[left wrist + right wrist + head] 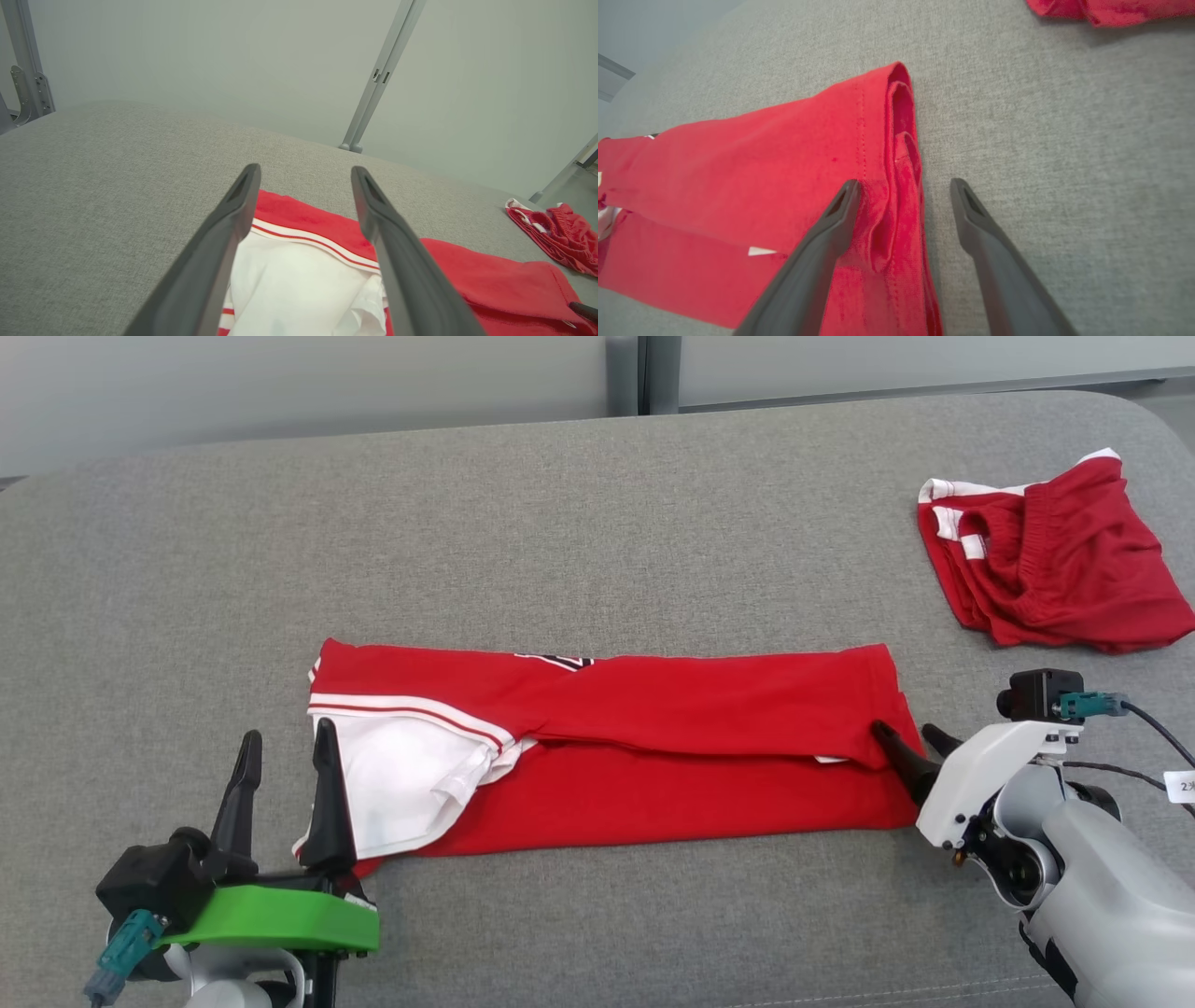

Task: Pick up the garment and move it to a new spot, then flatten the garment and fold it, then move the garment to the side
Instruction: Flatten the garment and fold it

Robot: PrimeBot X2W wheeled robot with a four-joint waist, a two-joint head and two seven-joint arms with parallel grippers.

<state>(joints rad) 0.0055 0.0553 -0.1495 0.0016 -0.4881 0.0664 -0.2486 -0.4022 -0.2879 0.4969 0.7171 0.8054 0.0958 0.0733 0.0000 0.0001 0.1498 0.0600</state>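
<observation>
Folding, seemingly mid-step | shirt point(607, 747): long strip, near centre | left gripper point(288, 730) spread at left end | right gripper point(904, 728) spread astride right end | next likely: pinch ends, fold across

Bare cushion point(560, 523) all round garment point(653, 737); red shorts point(1055, 560) far right

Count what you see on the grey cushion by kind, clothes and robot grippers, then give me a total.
Garments: 2, the folded red and white fabric garment and the crumpled red fabric shorts with white trim.
Grippers: 2, left gripper and right gripper, jaws open.
Total: 4
</observation>
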